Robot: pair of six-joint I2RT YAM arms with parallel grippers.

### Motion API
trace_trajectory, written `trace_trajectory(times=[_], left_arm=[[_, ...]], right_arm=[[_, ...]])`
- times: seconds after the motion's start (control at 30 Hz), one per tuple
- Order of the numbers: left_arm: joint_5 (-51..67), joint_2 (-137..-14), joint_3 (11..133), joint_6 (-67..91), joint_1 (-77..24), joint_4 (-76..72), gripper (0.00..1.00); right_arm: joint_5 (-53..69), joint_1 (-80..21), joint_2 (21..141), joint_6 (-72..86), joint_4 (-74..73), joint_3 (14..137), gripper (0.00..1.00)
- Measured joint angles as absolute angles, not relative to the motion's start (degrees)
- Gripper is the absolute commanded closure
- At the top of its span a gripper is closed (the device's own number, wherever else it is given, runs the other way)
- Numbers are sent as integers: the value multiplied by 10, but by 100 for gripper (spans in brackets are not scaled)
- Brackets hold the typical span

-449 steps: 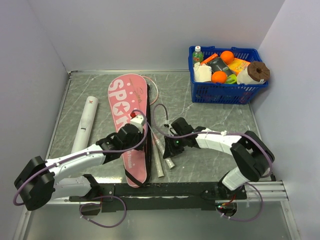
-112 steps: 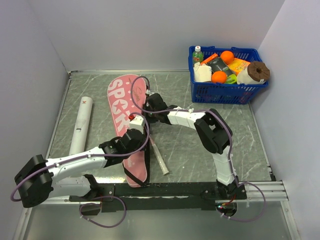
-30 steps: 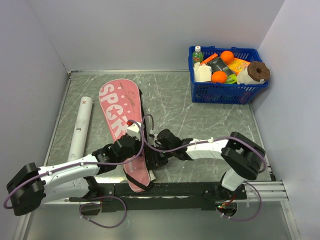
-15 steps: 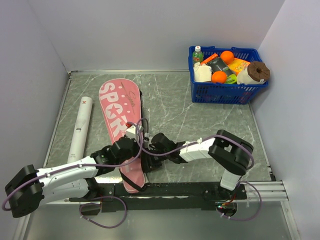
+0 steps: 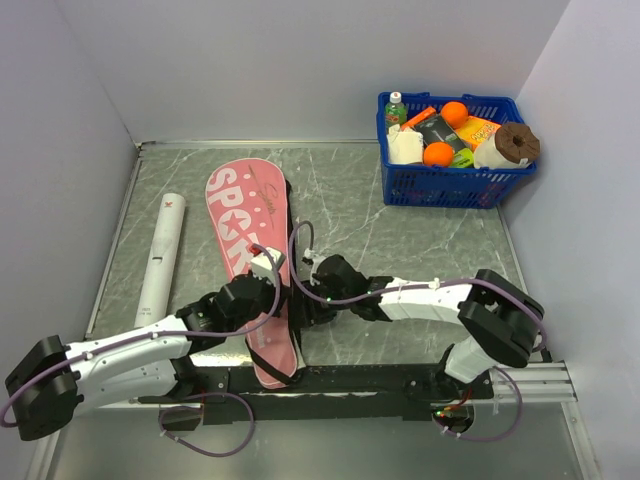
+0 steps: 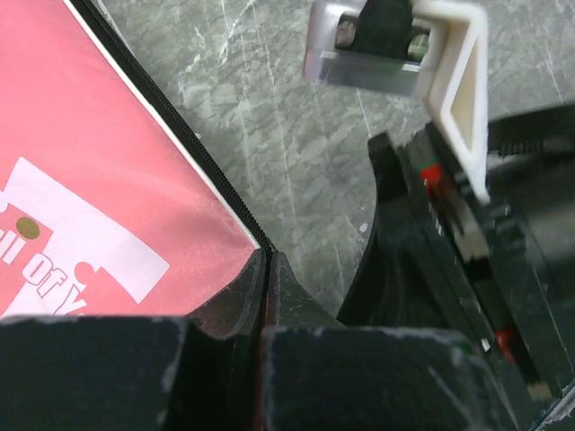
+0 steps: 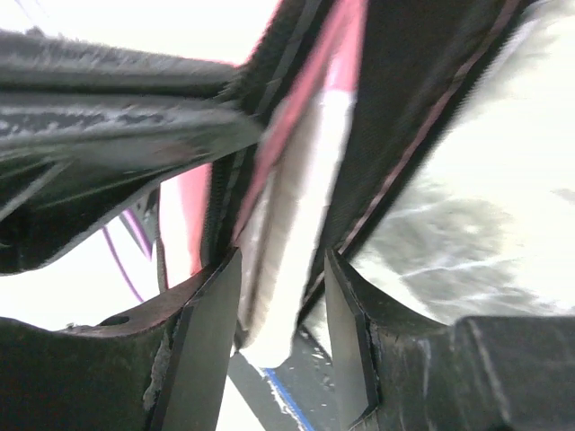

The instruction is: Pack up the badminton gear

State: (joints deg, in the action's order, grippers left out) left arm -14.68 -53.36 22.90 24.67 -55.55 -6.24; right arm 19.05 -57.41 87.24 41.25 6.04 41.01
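Observation:
The pink bag (image 5: 248, 215) with white lettering lies lengthwise on the table, its narrow end toward me. My left gripper (image 5: 283, 290) is shut on the bag's black zipper edge (image 6: 229, 202) at the right side. My right gripper (image 5: 308, 305) sits just right of it at the same edge. In the right wrist view its jaws (image 7: 283, 269) stand apart around a pale racket handle (image 7: 296, 197) that pokes out of the bag's opening (image 7: 310, 81). The handle lies close to one finger, with a gap at the other. The white tube (image 5: 165, 250) lies left of the bag.
A blue basket (image 5: 455, 185) of groceries stands at the back right. Walls close in the table on the left, back and right. A black rail (image 5: 350, 380) with the arm bases runs along the near edge.
The right jaws have spread wider around the handle. The bag's wide end has swung slightly to the right, and the right arm's elbow has moved right. The left gripper stays shut on the bag's edge.

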Motion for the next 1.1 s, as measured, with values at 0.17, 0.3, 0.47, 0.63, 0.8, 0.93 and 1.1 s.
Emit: trace_trajectory(times=[0.17,0.3,0.47,0.63,0.8,0.93,1.1], left_arm=[[-143,-525,227,246,-556,-62,99],[-141,-524,227,243,-556,-63,99],[-138,-524,227,240,-556,-65,99],[-138,-524,227,240,-556,-66,99],[-138,-524,223,240,-556,-70,99],[-137,-524,218,240,-556,-73,99],[-137,-524,218,240,-556,-75,99]], right_arm=[[177,-570,857,408,54,385,64],[182,-570,851,412,62,350,68],[196,-570,851,422,84,324,69],[213,-570,851,431,117,314,69],[233,-571,851,442,151,314,69],[242,-577,854,450,168,314,70],[250,-587,868,456,182,314,71]])
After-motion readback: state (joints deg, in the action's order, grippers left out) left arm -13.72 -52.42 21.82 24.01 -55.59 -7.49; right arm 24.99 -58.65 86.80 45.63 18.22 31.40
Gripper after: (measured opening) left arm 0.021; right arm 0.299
